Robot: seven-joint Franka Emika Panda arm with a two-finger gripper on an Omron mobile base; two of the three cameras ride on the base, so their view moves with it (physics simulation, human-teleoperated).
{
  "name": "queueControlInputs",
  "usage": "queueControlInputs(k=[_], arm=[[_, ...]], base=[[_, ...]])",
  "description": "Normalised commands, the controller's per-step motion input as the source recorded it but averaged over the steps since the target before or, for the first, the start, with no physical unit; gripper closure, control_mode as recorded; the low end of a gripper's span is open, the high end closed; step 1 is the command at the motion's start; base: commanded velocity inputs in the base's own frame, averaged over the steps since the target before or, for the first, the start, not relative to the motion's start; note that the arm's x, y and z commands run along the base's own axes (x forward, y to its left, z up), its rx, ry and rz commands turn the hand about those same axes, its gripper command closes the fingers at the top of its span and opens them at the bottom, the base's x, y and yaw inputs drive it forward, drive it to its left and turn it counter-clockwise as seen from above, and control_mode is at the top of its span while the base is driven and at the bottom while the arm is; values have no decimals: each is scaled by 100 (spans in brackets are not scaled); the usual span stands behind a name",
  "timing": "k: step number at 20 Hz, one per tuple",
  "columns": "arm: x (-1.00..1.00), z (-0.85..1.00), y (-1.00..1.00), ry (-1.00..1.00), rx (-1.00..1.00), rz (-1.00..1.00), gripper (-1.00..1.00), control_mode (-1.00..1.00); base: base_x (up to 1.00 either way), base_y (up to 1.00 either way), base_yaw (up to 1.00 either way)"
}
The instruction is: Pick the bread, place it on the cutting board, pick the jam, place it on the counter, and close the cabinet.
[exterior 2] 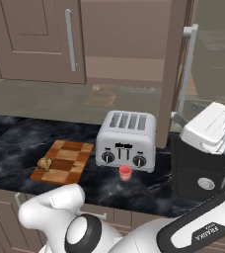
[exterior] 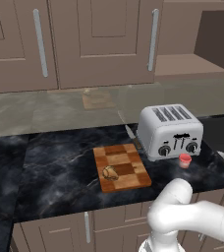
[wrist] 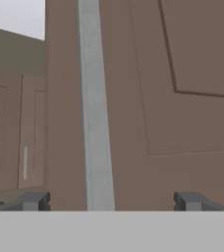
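Brand on arm: the white robot arm [exterior 2: 193, 232], seen in the right base view, carried small light lettering that read "FRANKA" on its lower link, well below and behind the pincer; a smaller word beneath it was too small to make out.
Toaster face: the silver four-slot toaster [exterior 2: 126, 141], well below the pincer, showed dark marks above its two black knobs, too blurred to read as letters or numbers.
Other writing: no other label, number or sign could be read.
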Motion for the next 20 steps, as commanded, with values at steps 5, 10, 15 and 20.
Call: queueControlInputs(k=[5,10,15,20], arm=[[0,0,17,1,0,1,-100,-100],[0,0,24,2,0,0,-100,-100],[0,0,34,2,-1,0,-100,-100],[-9,0,39,0,0,-1,-100,-100]], base=[[0,0,0],[0,0,0],[0,0,0],[0,0,0]])
